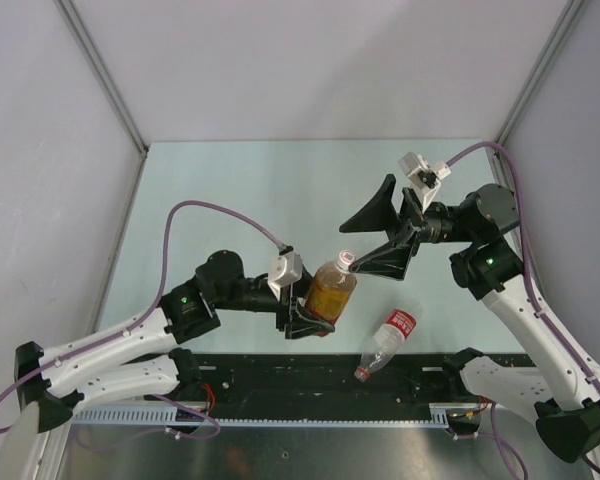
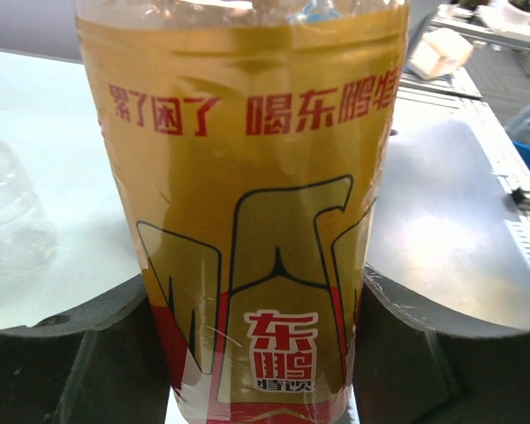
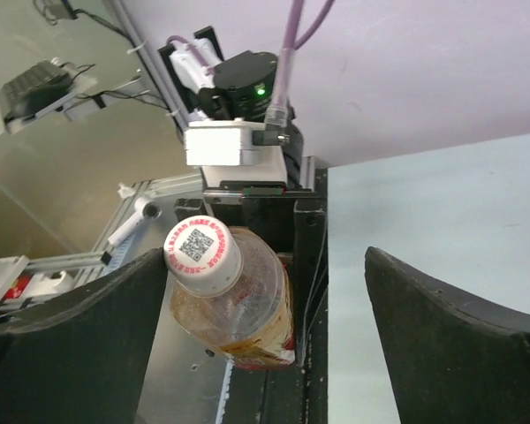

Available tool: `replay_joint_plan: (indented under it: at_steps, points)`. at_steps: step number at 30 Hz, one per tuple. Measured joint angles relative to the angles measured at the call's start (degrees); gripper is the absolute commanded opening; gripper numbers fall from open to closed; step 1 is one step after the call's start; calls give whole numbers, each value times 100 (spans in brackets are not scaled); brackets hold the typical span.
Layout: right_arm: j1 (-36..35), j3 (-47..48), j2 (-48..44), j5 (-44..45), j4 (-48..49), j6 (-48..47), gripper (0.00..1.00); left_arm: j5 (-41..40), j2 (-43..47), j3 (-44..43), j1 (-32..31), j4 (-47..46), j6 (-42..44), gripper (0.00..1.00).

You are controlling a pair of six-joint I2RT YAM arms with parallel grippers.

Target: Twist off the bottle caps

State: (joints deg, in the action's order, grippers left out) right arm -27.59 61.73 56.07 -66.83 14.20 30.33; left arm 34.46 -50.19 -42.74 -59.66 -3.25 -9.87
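In left jaws: amber bottle (image 1: 330,291); right jaws spread.

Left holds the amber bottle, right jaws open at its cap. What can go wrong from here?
1. The cap sits off-centre in the right gripper, close by one finger; closing may push the neck aside or pinch it unevenly.
2. The left gripper holds the amber bottle low on its smooth label, and the bottle looks tilted; a twist at the top may spin it in the grip.
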Motion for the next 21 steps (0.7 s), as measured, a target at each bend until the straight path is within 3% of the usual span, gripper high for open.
replay_joint_plan:
  at_steps: [8,21]
  points:
    - [96,0,17,601,-195,-52,99,-1056,136,0,-22,282,376,0]
    - [28,0,107,2509,-831,-164,99,-3357,-234,-280,-133,1252,481,0]
